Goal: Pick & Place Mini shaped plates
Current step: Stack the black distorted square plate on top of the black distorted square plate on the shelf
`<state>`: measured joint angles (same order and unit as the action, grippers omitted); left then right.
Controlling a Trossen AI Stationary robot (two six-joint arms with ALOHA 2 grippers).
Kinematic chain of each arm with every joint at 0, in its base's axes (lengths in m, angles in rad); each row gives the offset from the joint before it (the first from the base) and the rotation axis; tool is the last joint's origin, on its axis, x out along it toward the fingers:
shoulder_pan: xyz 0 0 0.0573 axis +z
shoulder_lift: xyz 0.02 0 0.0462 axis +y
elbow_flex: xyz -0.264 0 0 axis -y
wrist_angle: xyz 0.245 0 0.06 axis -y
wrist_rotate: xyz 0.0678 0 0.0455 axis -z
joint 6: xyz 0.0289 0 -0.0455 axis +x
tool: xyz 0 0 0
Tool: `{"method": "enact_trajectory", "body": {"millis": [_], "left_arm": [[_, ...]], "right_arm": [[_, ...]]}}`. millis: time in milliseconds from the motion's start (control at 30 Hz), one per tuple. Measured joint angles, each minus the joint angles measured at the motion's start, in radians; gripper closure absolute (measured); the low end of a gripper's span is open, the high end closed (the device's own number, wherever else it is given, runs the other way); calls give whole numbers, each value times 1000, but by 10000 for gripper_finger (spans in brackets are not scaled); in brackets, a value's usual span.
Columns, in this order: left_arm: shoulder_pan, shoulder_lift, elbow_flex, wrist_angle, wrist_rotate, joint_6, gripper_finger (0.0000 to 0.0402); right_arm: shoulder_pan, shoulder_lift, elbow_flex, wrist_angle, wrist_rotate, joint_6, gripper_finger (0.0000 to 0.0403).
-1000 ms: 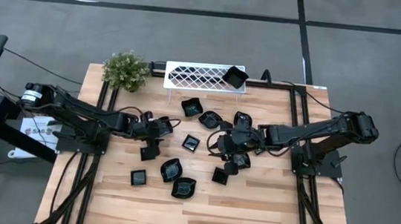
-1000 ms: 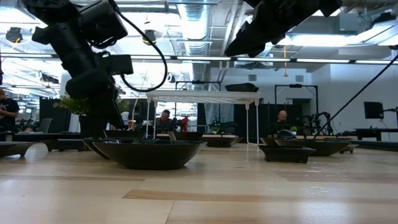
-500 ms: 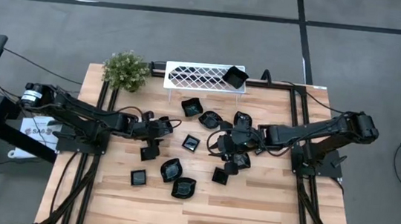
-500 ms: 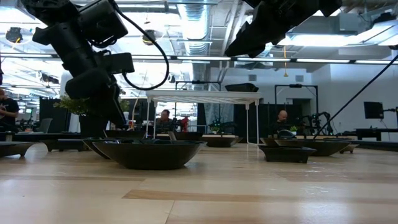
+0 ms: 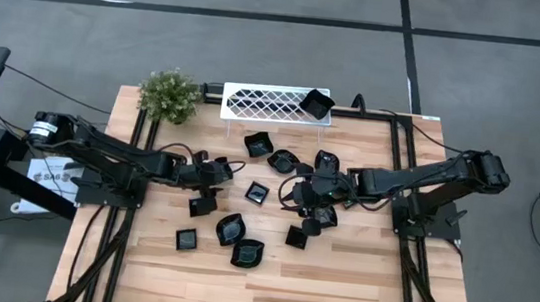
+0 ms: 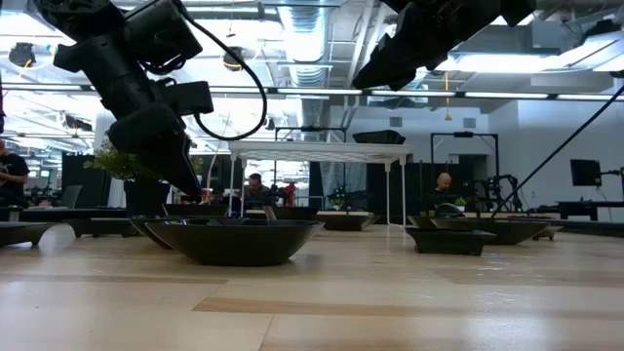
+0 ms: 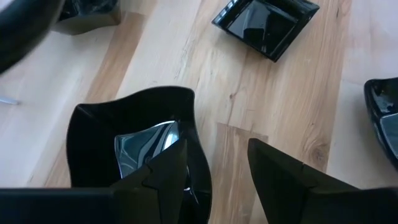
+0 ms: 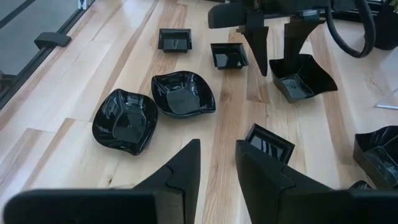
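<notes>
Several mini shaped plates, glossy and black, lie scattered over the wooden table (image 5: 336, 289), among them several square plates (image 5: 258, 192) and several wavy ones (image 5: 231, 229) (image 5: 247, 253). One more plate (image 5: 315, 103) sits on the white lattice rack (image 5: 275, 102). My left gripper (image 7: 217, 149) is open and tipped down over a wavy-rimmed plate (image 7: 106, 137), one finger above its hollow and the other outside, over bare wood. My right gripper (image 8: 217, 146) hovers open above the table's middle with nothing between its fingers. My left gripper stands astride one side wall (image 7: 198, 163) of the wavy-rimmed plate, coming slanting from above, with one finger (image 7: 166, 171) over the inside and one (image 7: 280, 180) outside. The plate rests flat on the table. I cannot tell whether either finger touches it.
A small potted plant (image 5: 169, 95) stands at the far left corner beside the rack. More plates cluster under and around the right arm (image 5: 282, 160) (image 5: 297, 236). A square plate (image 8: 270, 144) lies just ahead of the right fingers. The near part of the table is bare wood.
</notes>
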<state>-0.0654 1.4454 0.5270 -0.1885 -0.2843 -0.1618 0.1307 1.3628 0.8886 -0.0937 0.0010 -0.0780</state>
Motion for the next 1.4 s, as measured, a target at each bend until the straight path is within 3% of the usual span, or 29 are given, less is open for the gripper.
{"method": "enact_trajectory", "body": {"millis": [300, 1400], "left_arm": [[0, 77, 0, 50, -15, 5, 229], [0, 77, 0, 31, -29, -3, 229]], "right_arm": [[0, 0, 0, 0, 0, 0, 307], [0, 0, 0, -5, 0, 0, 307]]}}
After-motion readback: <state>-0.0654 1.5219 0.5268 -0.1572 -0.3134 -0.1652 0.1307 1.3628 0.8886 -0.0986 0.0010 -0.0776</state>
